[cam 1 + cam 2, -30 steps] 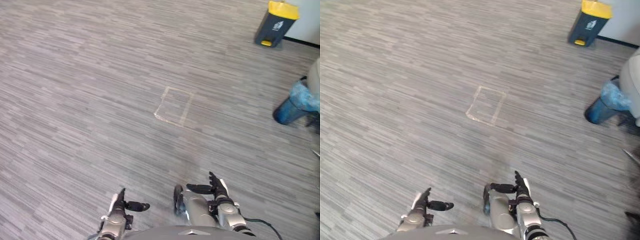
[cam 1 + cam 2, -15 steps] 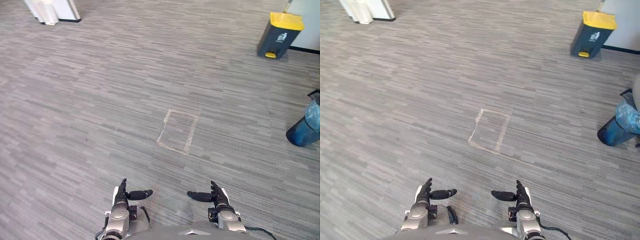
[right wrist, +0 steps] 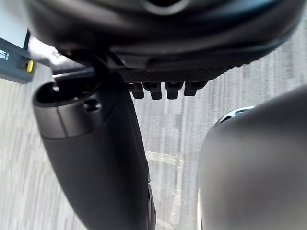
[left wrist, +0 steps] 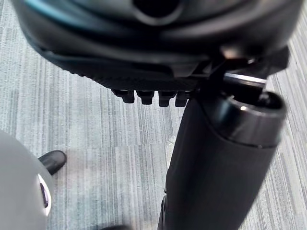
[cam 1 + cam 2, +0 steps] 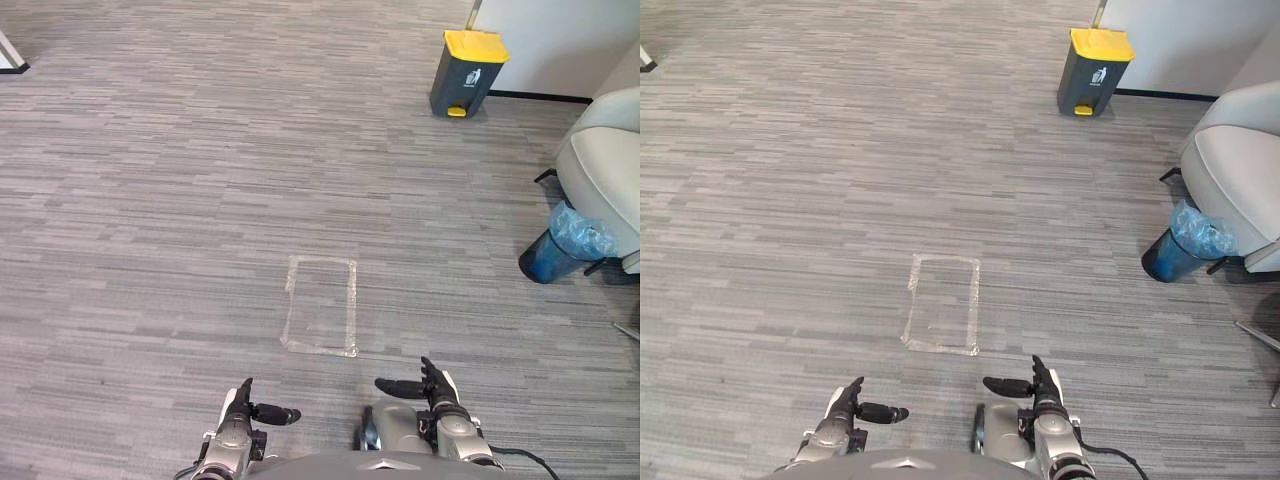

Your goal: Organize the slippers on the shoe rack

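My left robot hand (image 5: 238, 415) hangs low over the grey striped floor (image 5: 150, 200), fingers straight, thumb pointing inward, with nothing in it. My right robot hand (image 5: 438, 395) hangs level with it and well apart, spread the same way and just as empty. Ahead of both, a taped rectangle (image 5: 320, 318) marks the floor. Farther off on my right stand a yellow-lidded bin (image 5: 468, 60), a blue bin with a plastic liner (image 5: 558, 245) and a pale armchair (image 5: 605, 150).
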